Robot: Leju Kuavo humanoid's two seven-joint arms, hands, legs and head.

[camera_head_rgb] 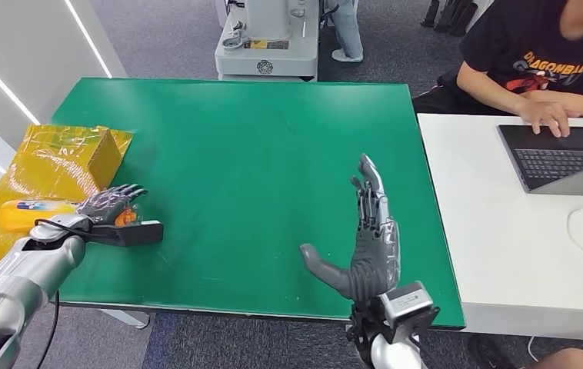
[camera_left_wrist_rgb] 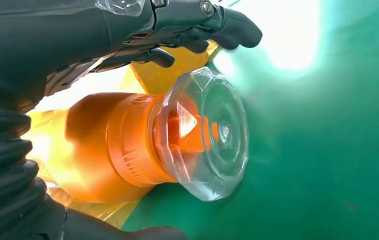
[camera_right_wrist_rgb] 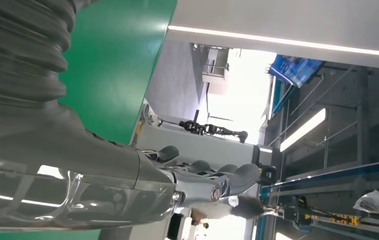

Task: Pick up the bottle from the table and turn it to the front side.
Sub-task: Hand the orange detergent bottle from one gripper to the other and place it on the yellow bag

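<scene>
An orange bottle (camera_head_rgb: 31, 214) with a clear faceted cap lies on its side on yellow foil at the table's left edge. My left hand (camera_head_rgb: 108, 204) reaches over its cap end. In the left wrist view the bottle (camera_left_wrist_rgb: 127, 145) sits between the dark fingers (camera_left_wrist_rgb: 197, 30) on one side and the thumb on the other, with a strip of yellow showing between fingers and bottle. My right hand (camera_head_rgb: 369, 246) stands upright over the front right of the green table (camera_head_rgb: 258, 154), fingers straight and apart, holding nothing. The right wrist view shows that hand (camera_right_wrist_rgb: 127, 185) in the air.
Crumpled yellow foil (camera_head_rgb: 50, 165) and a yellow box (camera_head_rgb: 108, 154) lie at the table's left. A person types on a laptop (camera_head_rgb: 558, 157) at the white table (camera_head_rgb: 504, 254) on the right. A grey machine (camera_head_rgb: 267, 38) stands beyond the far edge.
</scene>
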